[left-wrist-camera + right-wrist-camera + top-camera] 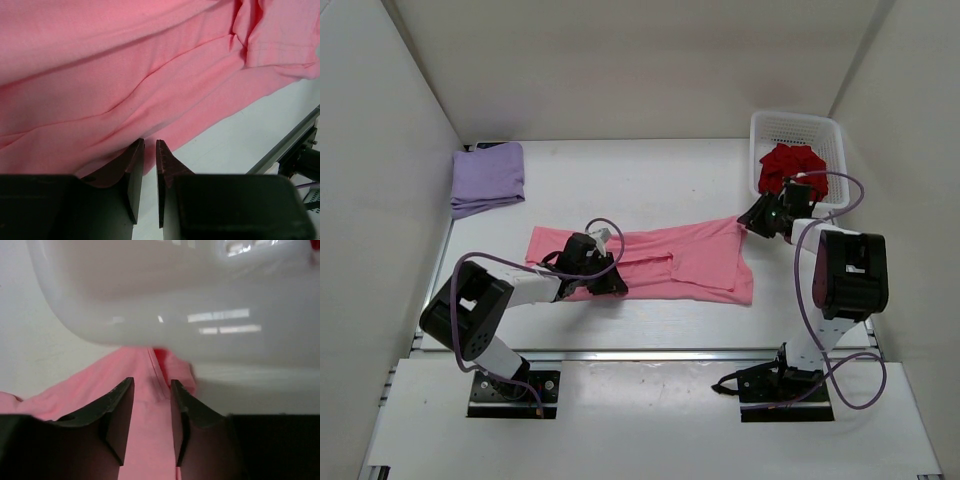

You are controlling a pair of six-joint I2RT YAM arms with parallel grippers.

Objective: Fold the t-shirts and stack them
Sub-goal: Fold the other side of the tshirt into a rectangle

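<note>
The pink t-shirt (690, 262) lies spread across the middle of the table. My left gripper (612, 282) is at its near hem. In the left wrist view the jaws stand almost together, with the edge of the pink t-shirt (150, 75) between the tips of the gripper (150, 145). My right gripper (756, 216) is over the shirt's far right corner, next to the basket. Its jaws stand apart, and the gripper (152, 382) straddles the flat pink fabric (145, 440). The lavender t-shirt (487, 177) lies folded at the back left. The dark red t-shirt (792, 168) is crumpled in the basket.
The white lattice basket (833, 132) stands at the back right, and its wall (165, 295) looms just beyond my right fingers. White walls enclose the table on three sides. A metal rail (292, 142) runs along the near table edge.
</note>
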